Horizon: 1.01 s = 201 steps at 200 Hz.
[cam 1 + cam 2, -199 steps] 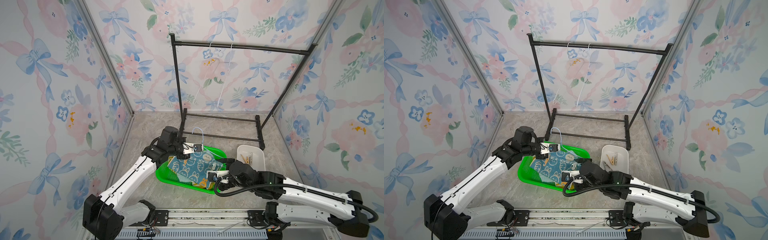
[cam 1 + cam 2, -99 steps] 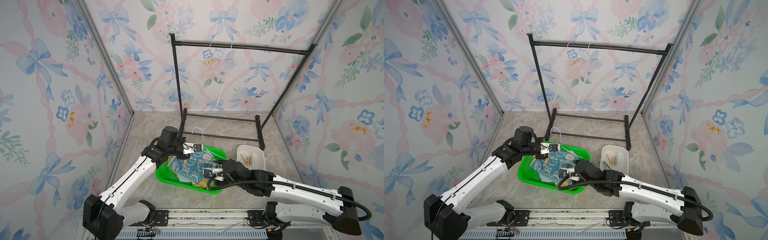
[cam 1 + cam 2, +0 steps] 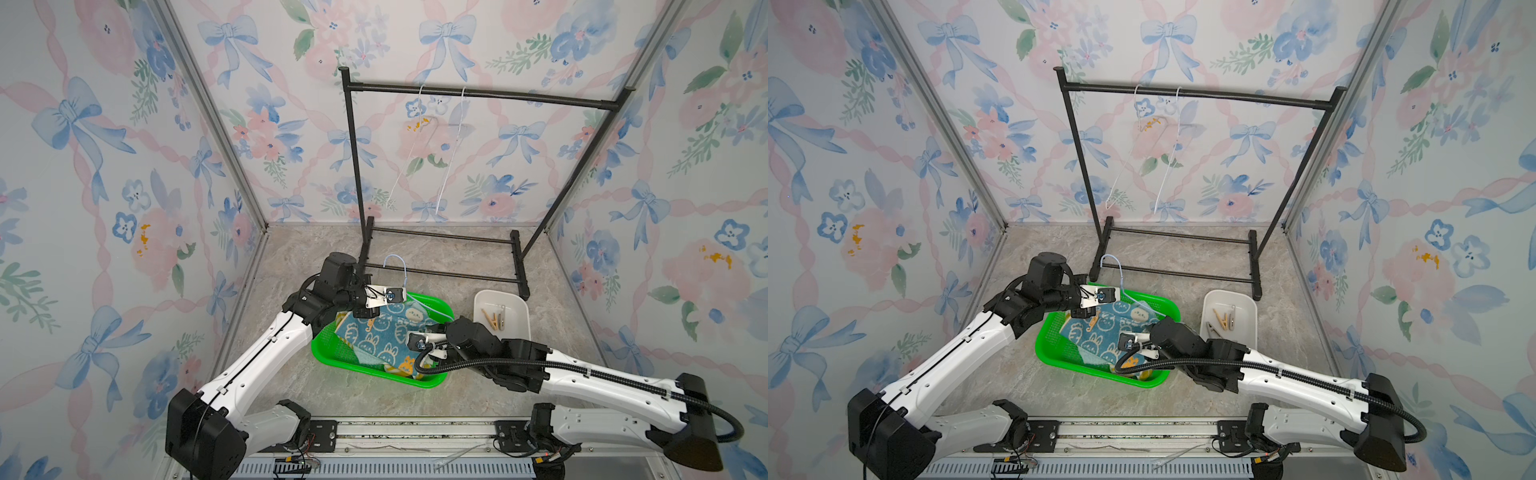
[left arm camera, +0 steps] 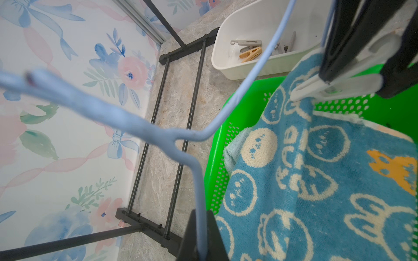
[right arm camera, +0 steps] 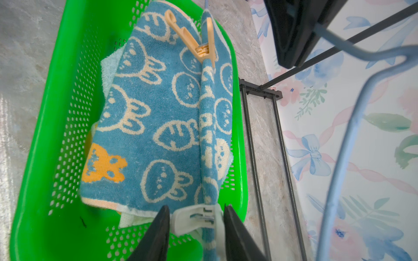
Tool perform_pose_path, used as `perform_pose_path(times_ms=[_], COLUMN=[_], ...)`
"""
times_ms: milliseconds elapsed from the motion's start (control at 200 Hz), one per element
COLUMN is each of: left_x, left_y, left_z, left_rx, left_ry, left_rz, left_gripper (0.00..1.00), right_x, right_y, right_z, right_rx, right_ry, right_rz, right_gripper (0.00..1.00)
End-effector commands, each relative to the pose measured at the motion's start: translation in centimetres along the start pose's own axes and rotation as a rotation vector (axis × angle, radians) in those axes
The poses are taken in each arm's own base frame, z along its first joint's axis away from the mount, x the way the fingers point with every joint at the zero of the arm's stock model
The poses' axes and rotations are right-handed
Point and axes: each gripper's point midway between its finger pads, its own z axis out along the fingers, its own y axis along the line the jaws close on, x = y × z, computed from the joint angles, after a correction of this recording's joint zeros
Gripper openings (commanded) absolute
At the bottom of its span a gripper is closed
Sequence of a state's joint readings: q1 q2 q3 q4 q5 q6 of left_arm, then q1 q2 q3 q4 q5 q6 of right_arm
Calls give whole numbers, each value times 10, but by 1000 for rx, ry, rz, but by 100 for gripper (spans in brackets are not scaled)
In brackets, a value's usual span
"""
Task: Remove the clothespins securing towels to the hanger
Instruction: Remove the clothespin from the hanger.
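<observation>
My left gripper (image 4: 202,217) is shut on the pale blue wire hanger (image 4: 158,133) and holds it over the green basket (image 3: 328,353). The blue bunny towel (image 5: 158,117) hangs from the hanger into the basket. Two clothespins pin it there, a tan clothespin (image 5: 199,45) at the far end and a white clothespin (image 5: 192,220) at the near end. My right gripper (image 5: 196,206) has a finger on each side of the white clothespin. A pale teal towel (image 5: 108,65) lies under the blue one.
A white bin (image 3: 505,295) to the right of the basket holds several loose clothespins (image 3: 494,318). Behind stands the black rack (image 3: 478,93) with two bare white hangers (image 3: 451,145). Its foot bars run close behind the basket. Patterned walls close in three sides.
My right arm has reached left to the basket's near right corner, and its jaws are closing from wide open around the white clothespin. The left arm and hanger have stayed put.
</observation>
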<state>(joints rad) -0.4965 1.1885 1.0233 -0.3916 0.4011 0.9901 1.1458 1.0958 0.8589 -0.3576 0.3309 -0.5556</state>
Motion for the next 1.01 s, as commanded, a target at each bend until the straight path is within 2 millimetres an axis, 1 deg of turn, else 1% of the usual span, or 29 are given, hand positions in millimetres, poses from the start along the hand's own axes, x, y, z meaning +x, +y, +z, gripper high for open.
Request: perform_pose_path(times_ms=[0,95,205,275,510,620,785,860,1000], left_x=[-7,-8,-8,-8,-3,-2,2,2,3], left_y=[6,6,6,5,5,5,7,6,5], left_z=[-6,-7,-7,-7,-7,-6,-5,-5,-7], left_rx=[-16,-19,-19,-18,-23,-25,-34,-34,-41], left_ry=[-27,-27,-29,-28,-10,0,19,18,24], left_rz=[0,2,4,4,10,12,15,27,47], left_gripper=[0,0,0,0,0,0,0,0,0], right_x=[0,-3,-6,-9,-27,-38,-52,-53,-50], right_y=[-10,-13,-17,-20,-29,-33,-46,-55,-76], right_z=[-6,-8,-12,-14,-26,-37,-62,-72,-90], right_rx=[36,41,49,53,51,46,54,72,127], right_ry=[-8,-15,-26,-36,-97,-137,-206,-216,-228], right_rz=[35,46,61,70,123,150,233,283,397], right_gripper=[32,24,19,17,16,16,16,15,15])
